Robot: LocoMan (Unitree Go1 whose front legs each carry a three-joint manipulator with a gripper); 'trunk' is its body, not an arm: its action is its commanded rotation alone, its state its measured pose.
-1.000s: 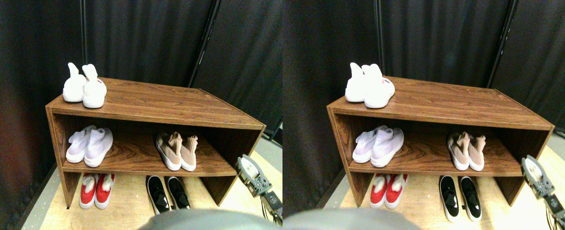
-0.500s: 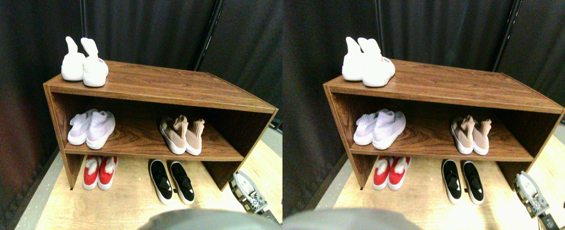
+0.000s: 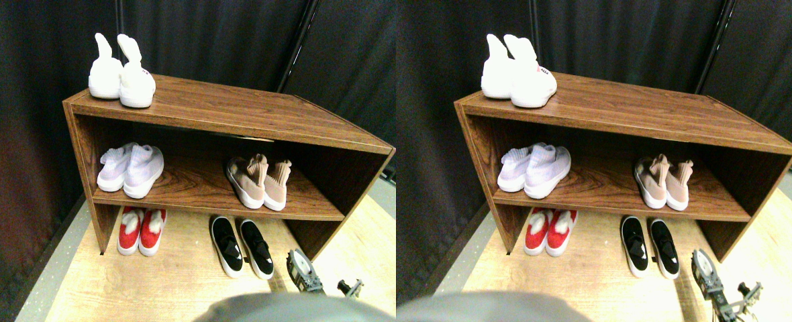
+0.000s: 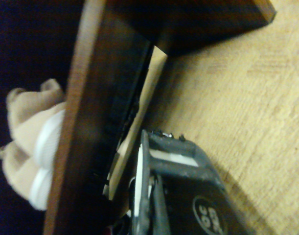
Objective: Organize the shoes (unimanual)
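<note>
The shoes stand in pairs on and under a brown wooden shelf (image 3: 235, 114). A white pair (image 3: 121, 77) is on top at the left. On the middle board are a pale-lavender pair (image 3: 131, 171) at the left and a dusty-pink pair (image 3: 258, 182) at the right. On the floor are a red pair (image 3: 139, 230) and a black pair (image 3: 241, 246). My right gripper (image 3: 304, 272) hangs low over the floor, just right of the black pair and apart from it. The wrist view shows the pink pair (image 4: 32, 147) behind the shelf's board edge (image 4: 85, 122).
The shelf's right side panel (image 3: 342, 201) stands just behind the gripper. Dark curtains (image 3: 201, 40) close off the back and left. Pale wooden floor (image 3: 168, 288) spreads in front of the shelf.
The camera has shifted, so the shelf sits differently in the picture. My gripper has dropped and moved left, from beside the shelf's right panel to the floor near the black pair.
</note>
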